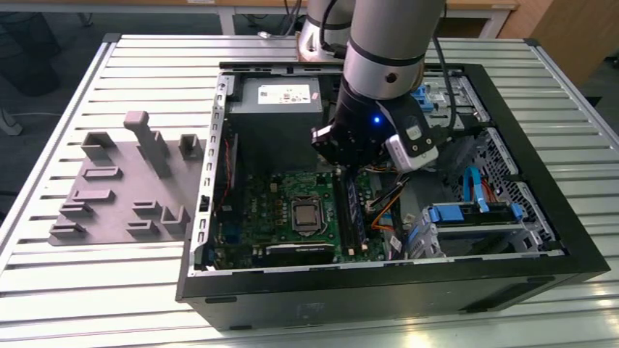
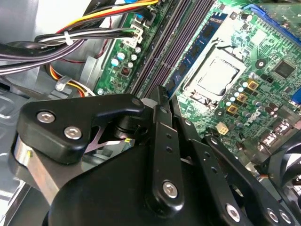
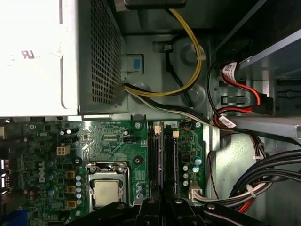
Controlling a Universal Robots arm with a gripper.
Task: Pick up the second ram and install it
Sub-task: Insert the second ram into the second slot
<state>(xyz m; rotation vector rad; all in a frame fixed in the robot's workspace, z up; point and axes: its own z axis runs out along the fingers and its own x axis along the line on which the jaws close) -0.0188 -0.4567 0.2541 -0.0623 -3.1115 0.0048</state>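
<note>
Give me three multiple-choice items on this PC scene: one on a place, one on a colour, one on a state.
1. The gripper hangs over:
A the memory slots
B the grey fixture
C the power supply

2. The motherboard is:
A red
B green
C white

3. The CPU is:
A under a cooler
B seated and uncovered
C taken out

Answers:
1 A, as the exterior view shows it inside the case above the slots beside the CPU.
2 B, as the board is green in both wrist views.
3 B, as its metal lid shows bare in the socket.
</note>
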